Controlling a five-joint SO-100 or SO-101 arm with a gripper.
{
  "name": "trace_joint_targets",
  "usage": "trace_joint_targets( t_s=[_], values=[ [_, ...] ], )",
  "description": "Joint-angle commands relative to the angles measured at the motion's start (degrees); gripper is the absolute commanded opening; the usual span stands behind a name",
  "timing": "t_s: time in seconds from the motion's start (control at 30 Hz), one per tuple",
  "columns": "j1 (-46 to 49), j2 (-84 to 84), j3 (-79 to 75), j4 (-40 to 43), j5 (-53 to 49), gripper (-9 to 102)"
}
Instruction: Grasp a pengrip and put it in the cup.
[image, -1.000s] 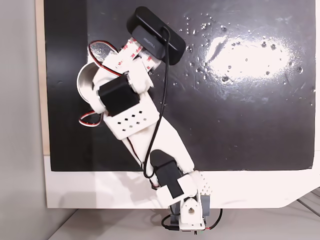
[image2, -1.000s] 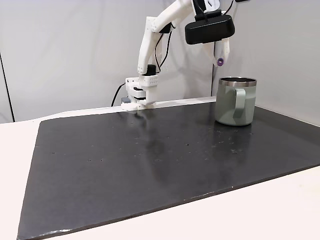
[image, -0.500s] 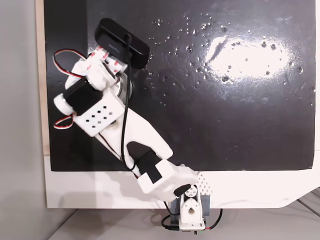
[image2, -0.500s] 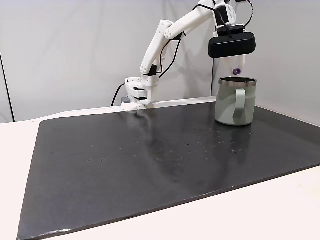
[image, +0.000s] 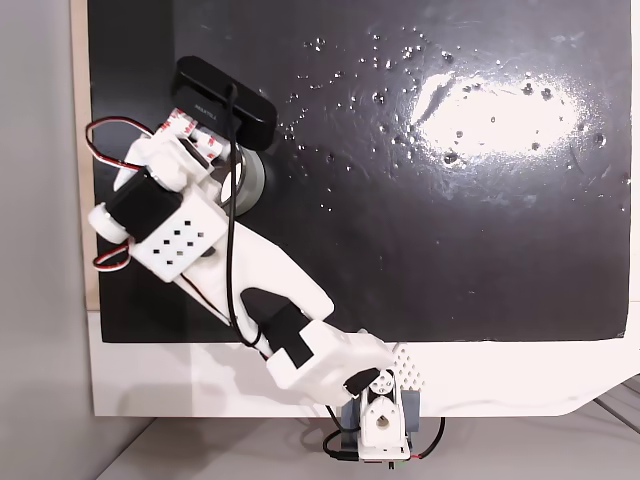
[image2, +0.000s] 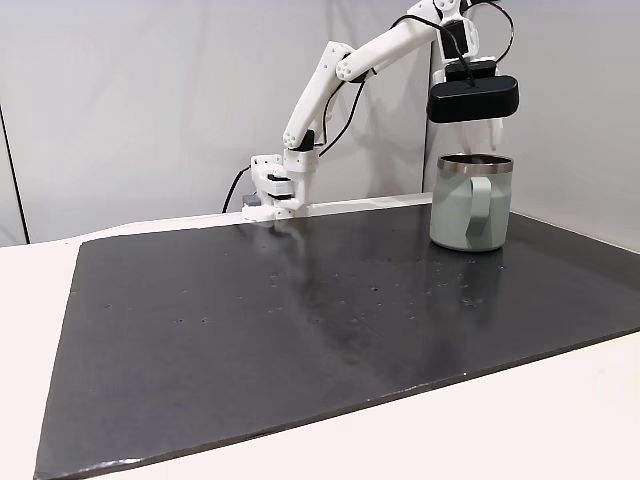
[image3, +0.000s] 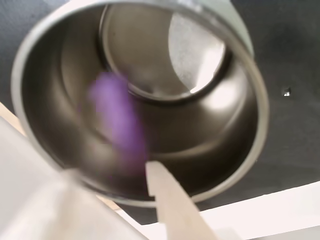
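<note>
The cup (image2: 470, 205) is a sage-green mug with a loop handle, standing at the far right of the black mat. In the wrist view I look straight down into its shiny steel inside (image3: 220, 135). The light-purple pengrip (image3: 117, 120) shows as a blurred streak within the cup's mouth, apart from the fingers. My gripper (image3: 110, 170) hangs open just above the rim, with one pale fingertip (image3: 152, 172) at the bottom centre. From the side the gripper (image2: 488, 138) sits right over the cup. From above, the arm covers most of the cup (image: 252, 180).
The black mat (image2: 300, 300) lies on a white table (image2: 560, 420). The arm's base (image2: 275, 190) stands at the mat's far edge. The black wrist camera (image2: 472, 100) rides just above the gripper. A pale wall stands close behind the cup.
The arm swung over the cup and came lower. The pengrip, held between the fingers earlier, has left them and is now inside the cup's mouth.
</note>
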Motion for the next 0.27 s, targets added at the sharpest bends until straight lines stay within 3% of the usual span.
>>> trace_joint_targets(
  t_s=[0.0,0.23],
  values=[
    [0.88,1.32,-2.99,0.44,0.62,21],
    [1.58,2.46,-1.67,0.44,0.62,21]
  ],
)
